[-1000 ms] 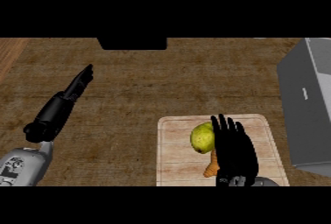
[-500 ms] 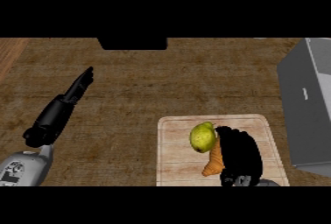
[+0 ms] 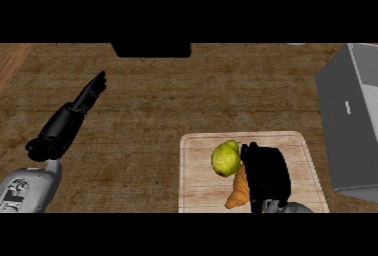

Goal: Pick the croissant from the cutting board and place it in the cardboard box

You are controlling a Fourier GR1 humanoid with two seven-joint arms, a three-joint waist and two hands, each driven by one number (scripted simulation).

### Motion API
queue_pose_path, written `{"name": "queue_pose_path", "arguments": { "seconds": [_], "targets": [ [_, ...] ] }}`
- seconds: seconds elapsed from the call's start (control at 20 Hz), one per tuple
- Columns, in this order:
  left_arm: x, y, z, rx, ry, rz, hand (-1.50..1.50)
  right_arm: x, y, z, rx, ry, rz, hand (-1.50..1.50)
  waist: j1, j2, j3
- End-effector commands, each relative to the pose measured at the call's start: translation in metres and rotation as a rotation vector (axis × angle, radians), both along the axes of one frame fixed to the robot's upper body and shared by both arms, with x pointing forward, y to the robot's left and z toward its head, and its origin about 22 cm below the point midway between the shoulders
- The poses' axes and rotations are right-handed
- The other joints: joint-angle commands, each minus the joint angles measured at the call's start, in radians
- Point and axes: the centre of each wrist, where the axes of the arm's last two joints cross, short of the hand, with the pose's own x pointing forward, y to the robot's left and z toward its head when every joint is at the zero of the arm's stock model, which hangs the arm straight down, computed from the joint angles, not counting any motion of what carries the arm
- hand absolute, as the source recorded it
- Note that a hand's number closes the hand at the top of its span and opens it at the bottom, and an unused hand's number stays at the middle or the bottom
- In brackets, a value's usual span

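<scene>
In the head view, a brown wood-grained table (image 3: 148, 115) fills the frame, and a pale cutting board (image 3: 198, 192) lies on it at the lower right, its long sides running away from the robot. The croissant (image 3: 238, 194) lies on the board's near half, lengthwise, with its golden-brown left edge and near tip showing. The rest of it is hidden under the right robot hand (image 3: 266, 170). This black hand comes in from the lower edge and sits over the board's middle. Its fingers are bent down and curled over the croissant's right side, closing on it, though the thumb cannot be made out. The croissant is still down on the board. Just beyond it, touching its far end and pressed against the hand's left side, sits a yellow-green fruit (image 3: 225, 157) standing a little taller than wide. At the right edge of the view a grey box (image 3: 354, 120) stands on the table, just beside the cutting board's right side and reaching further back than the board does. At the view's left, well apart from the board, the left robot hand (image 3: 90, 95) rests above bare table. Its fingers are straight and together, pointing away and slightly rightward, and it holds nothing. A dark rectangular block (image 3: 151, 50) sits at the table's far edge, near the top centre.
</scene>
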Motion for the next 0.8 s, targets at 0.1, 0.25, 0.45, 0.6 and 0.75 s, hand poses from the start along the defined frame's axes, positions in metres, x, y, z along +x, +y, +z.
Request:
{"name": "queue_pose_path", "arguments": {
  "seconds": [0.1, 0.25, 0.45, 0.6, 0.75],
  "targets": [
    [-0.006, 0.015, -0.001, 0.009, 0.006, 0.002, 0.00, 0.003, -0.002, 0.014, -0.034, -0.159, 0.083, 1.50, 0.000, 0.004, 0.004],
    [-0.010, -0.006, -0.005, -0.009, 0.016, -0.012, 0.00, -0.042, -0.004, 0.014, 0.159, -0.058, 0.544, 1.50, -0.004, -0.004, 0.007],
    [-0.007, 0.006, -0.006, -0.009, 0.025, 0.003, 0.00, -0.078, 0.000, 0.034, 0.329, -0.032, 0.980, 1.50, 0.005, -0.003, 0.010],
    [-0.008, 0.008, -0.004, -0.004, 0.018, 0.018, 0.00, -0.101, -0.025, 0.060, 0.355, -0.120, 1.148, 1.50, -0.035, -0.012, 0.009],
    [-0.012, 0.021, -0.003, 0.009, 0.017, 0.034, 0.00, -0.103, -0.056, 0.092, 0.336, -0.252, 1.218, 1.50, -0.038, -0.006, 0.009]
  ]
}}
